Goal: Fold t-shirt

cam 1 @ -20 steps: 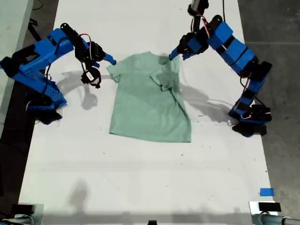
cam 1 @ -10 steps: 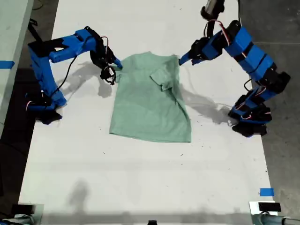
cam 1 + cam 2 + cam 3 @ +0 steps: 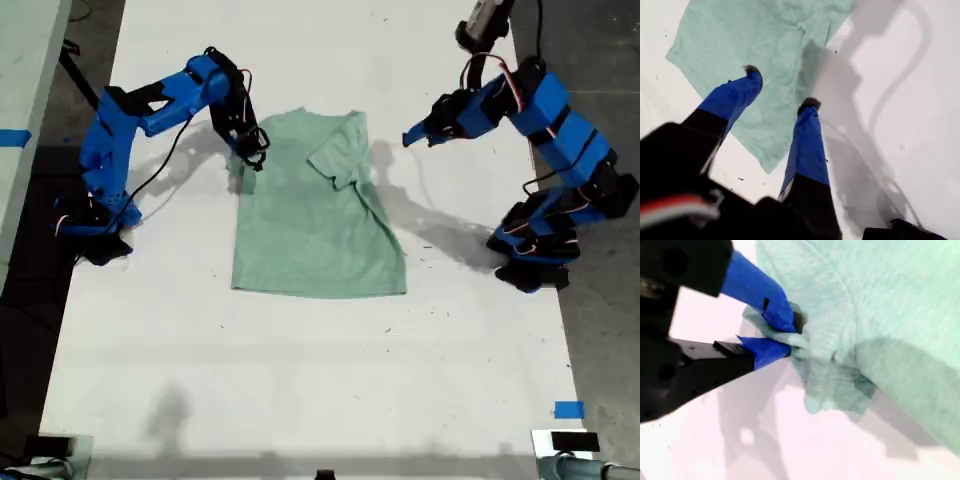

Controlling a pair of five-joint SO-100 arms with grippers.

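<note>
The t-shirt (image 3: 318,215) is being shown spread on the white table (image 3: 300,380), between the two blue arms. One sleeve is being seen folded inward over the chest, on the side nearer the arm at the exterior view's right. The hem is lying flat toward the near edge of the table.

My second gripper (image 3: 790,337) is being seen clenched on the t-shirt: a bunch of mint cloth at the sleeve on the other side is being pinched between the two blue fingers (image 3: 760,290), and a small fold of fabric is hanging below the pinch, lifted clear of the table. In the exterior view this gripper (image 3: 248,150) is being shown at the t-shirt's edge, on the arm standing at the exterior view's left.

My first gripper (image 3: 781,86) is being held released, its jaws spread with nothing between them, above the t-shirt's side edge as its wrist view shows. In the exterior view it (image 3: 412,137) is being shown in the air beside the t-shirt, apart from the cloth, on the arm at the exterior view's right. Shadows of both arms are being cast on the table beside the t-shirt.
</note>
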